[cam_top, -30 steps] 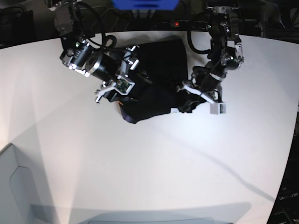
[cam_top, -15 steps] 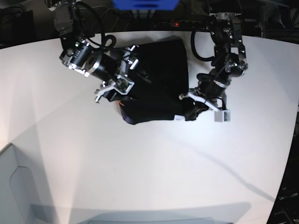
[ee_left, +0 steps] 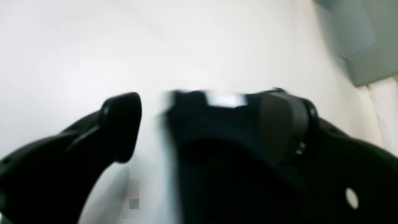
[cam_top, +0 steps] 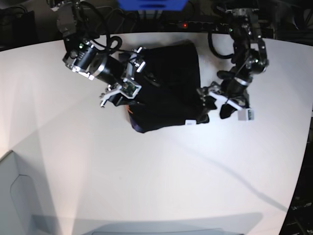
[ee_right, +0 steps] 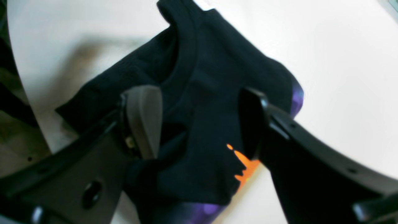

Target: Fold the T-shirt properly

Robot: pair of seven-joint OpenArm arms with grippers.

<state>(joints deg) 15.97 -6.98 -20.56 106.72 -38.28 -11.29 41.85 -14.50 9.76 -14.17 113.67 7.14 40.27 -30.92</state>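
Left wrist view: blurred. Left gripper has its jaws spread, one dark finger at 9 o'clock, the other at 3 o'clock. A fold of the black T-shirt with a white tag on its edge sits between them, against the 3 o'clock finger only. No pinch visible, so cloth reads as let go. White counter fills the 12 o'clock half.

Right wrist view: right gripper with jaws spread wide, straddling the shirt's folded body. Grey pad at 9 o'clock, black finger at 3 o'clock, cloth lying between, not squeezed. Orange patch peeks out at 5 o'clock.

Base view: T-shirt is a bunched, partly folded dark block at 12 o'clock on the counter. Right gripper sits over its 9 o'clock edge, left gripper at its 4 o'clock corner beside the tag.

Judgement: a fold has likely just been laid down. To do it well, lift the left arm straight up so the finger doesn't drag the corner back open. The 6 o'clock edge looks lumpy, so flatten it before the next fold. Right jaws should close only on a clean edge, not a wad of layers.
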